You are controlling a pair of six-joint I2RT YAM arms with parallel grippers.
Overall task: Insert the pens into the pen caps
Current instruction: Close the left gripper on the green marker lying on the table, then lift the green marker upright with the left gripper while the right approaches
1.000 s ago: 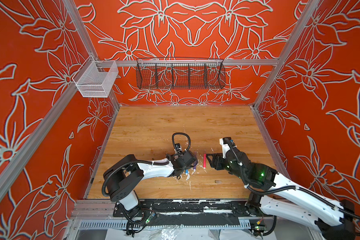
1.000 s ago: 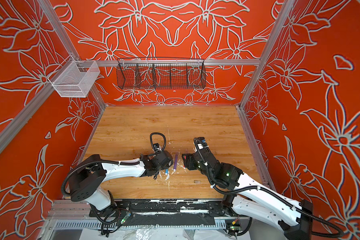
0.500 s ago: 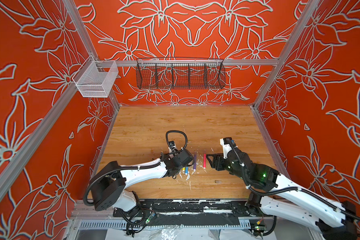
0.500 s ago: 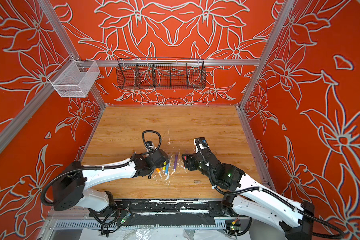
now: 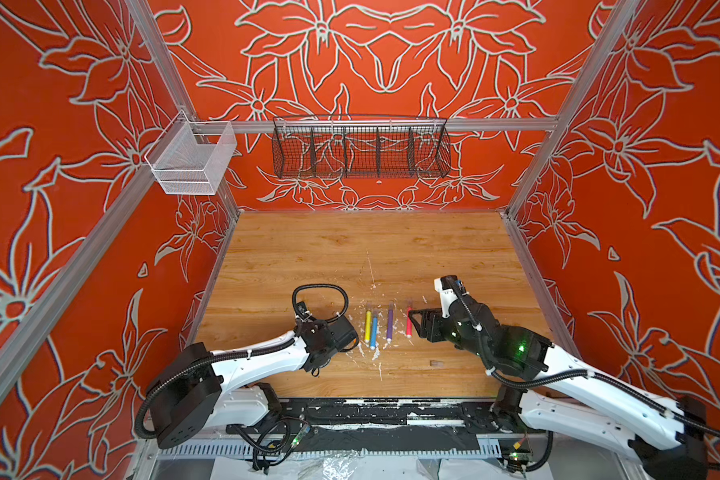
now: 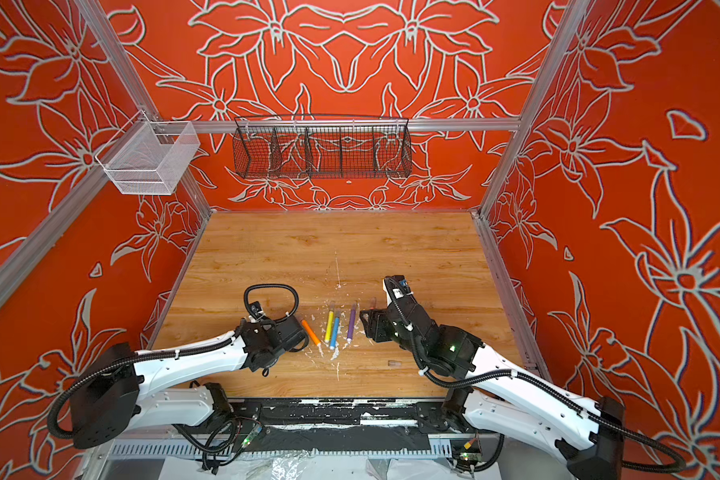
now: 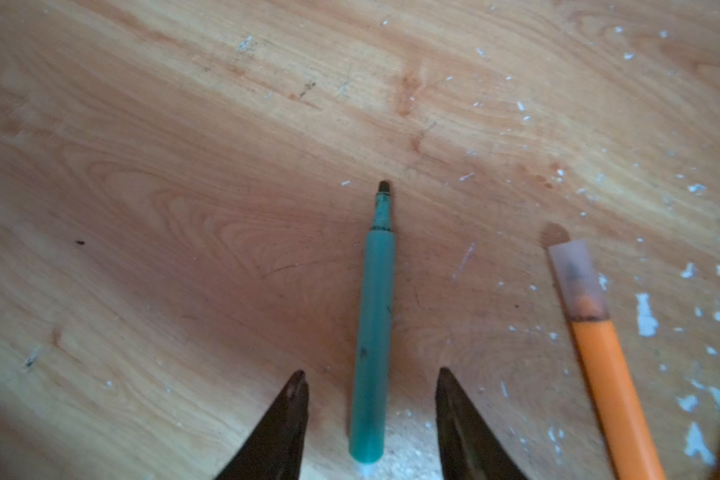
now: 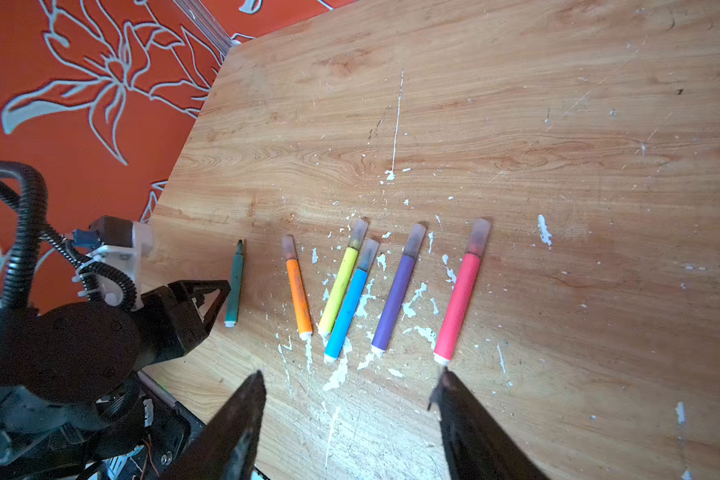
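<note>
Your left tool (image 7: 371,371) stands open astride the green pen (image 7: 375,311), the only one uncapped; your right tool (image 8: 350,374) hangs open, empty.

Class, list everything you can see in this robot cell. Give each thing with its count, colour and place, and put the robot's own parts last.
Table: one, wood-grain with white flecks, cell floor.
Walls: three, orange-red with pale flower outlines, around the table.
Wire basket: one, black, on the back rail.
Mesh basket: one, white, back left corner.
Capped pens: five, orange pen, yellow pen, blue pen, purple pen, pink pen, in a row near the table's front.
Green pen: one, uncapped, left end of that row.
Loose pen cap: one, greyish-tan, front of table, right of the row.
Left gripper: one, black, jaws open either side of the green pen.
Right gripper: one, black, jaws open, near the pink pen.
</note>
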